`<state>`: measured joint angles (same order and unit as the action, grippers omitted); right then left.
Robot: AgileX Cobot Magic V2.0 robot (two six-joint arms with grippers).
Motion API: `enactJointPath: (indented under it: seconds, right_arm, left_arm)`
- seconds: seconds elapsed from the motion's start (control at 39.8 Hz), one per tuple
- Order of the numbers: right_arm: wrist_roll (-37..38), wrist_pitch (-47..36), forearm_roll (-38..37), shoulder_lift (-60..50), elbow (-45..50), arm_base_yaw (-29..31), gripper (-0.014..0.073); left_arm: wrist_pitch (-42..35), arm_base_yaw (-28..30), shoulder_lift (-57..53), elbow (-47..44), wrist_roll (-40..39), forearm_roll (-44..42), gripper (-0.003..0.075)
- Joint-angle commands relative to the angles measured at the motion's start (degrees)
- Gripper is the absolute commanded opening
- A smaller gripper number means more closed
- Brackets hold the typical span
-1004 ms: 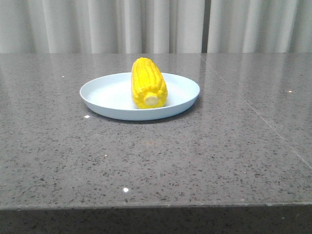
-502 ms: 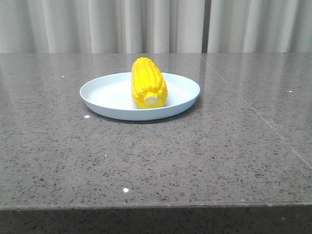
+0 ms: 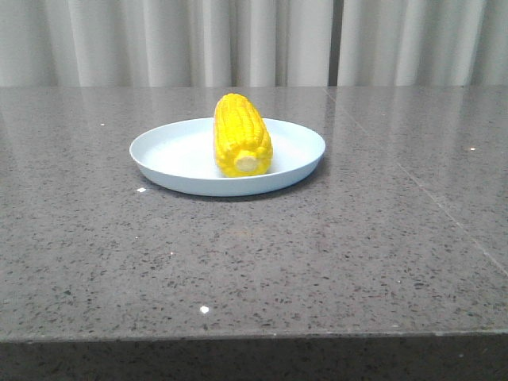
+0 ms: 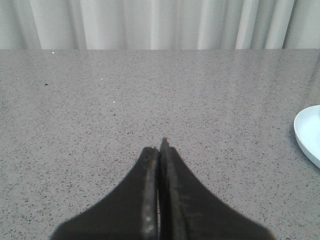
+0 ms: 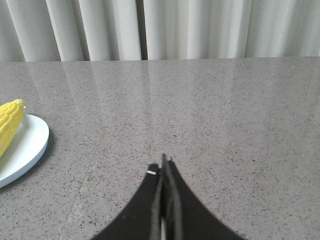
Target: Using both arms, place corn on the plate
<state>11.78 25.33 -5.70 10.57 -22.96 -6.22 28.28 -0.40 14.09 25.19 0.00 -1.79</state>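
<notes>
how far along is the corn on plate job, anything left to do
It looks finished. The bright yellow plastic-looking corn cob lies inside the round pale-blue plate on the grey speckled table. Nothing is in hand: the left tool and right tool are shut, empty and away from the plate. Nothing visible remains.

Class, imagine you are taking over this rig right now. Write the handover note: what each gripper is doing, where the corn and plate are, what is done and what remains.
Left gripper: shut, empty, over bare table, the plate's edge off to one side.
Right gripper: shut, empty, also over bare table, clear of the plate.
Corn: lying inside the plate, cream stub end toward the camera, free of both grippers.
Done: the corn is on the plate.
Left: apparently nothing; probably just keep both arms clear.
</notes>
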Motion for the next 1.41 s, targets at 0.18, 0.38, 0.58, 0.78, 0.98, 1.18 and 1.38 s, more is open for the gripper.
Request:
enactJointPath:
  seconds: [0.18,0.38,0.58,0.78,0.98,1.18,1.38]
  right_arm:
    - [-0.4,-4.8,-0.8,0.5,-1.3,0.0,-0.0062]
    - [-0.4,-4.8,-0.8,0.5,-1.3,0.0,-0.0062]
    - [-0.4,-4.8,-0.8,0.5,-1.3,0.0,-0.0062]
    - [-0.4,-4.8,-0.8,0.5,-1.3,0.0,-0.0062]
    - [-0.4,-4.8,-0.8,0.5,-1.3,0.0,-0.0062]
    - [-0.4,-4.8,-0.8,0.5,-1.3,0.0,-0.0062]
    - [-0.4,-4.8,-0.8,0.5,-1.3,0.0,-0.0062]
  left_arm:
    - [-4.7,-0.1,0.6,1.6,0.0,0.0,-0.002]
    - [-4.7,-0.1,0.6,1.6,0.0,0.0,-0.002]
    - [-16.0,-0.1,-4.0,-2.9,-1.6,0.1,-0.002]
    - [-21.7,-0.1,-14.2,-13.8,-1.6,3.8,-0.002]
    - [-22.7,-0.6,-15.6,-20.7,-1.6,4.0,-0.002]
    - [-26.6,-1.9,-15.6,-25.0,-1.6,5.0,-0.002]
    - [-25.5,-1.9,-15.6,-25.7,-1.6,6.5,-0.002]
